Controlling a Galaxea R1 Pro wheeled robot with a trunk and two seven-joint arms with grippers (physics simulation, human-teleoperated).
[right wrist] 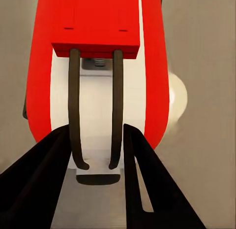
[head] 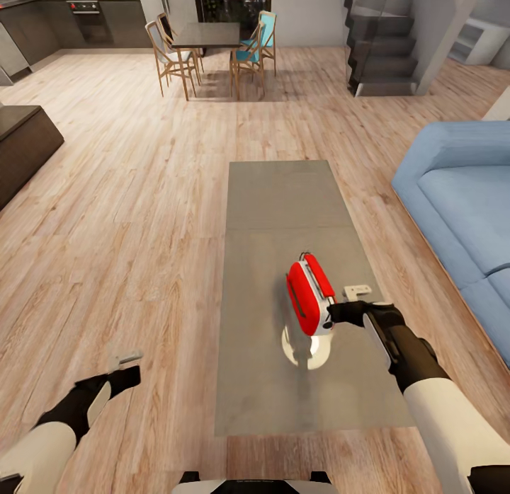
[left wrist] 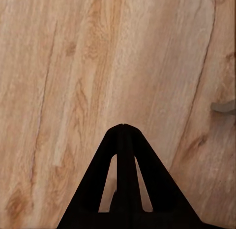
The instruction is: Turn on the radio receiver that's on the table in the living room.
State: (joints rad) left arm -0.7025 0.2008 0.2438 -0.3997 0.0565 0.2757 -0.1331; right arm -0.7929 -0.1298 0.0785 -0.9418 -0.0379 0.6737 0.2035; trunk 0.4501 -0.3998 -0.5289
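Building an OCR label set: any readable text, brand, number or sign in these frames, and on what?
None readable.
Radio: red and white shell in the head view and at the right gripper, no lettering on the sides shown.
Table: plain grey top, no marks.
Far kitchen oven: red dots on its panel, too small to read.

The red radio receiver [head: 309, 297] stands on the grey tabletop [head: 276, 211]. The right gripper [head: 340, 312] touches its side. The blue sofa [head: 464, 197] lies beside.
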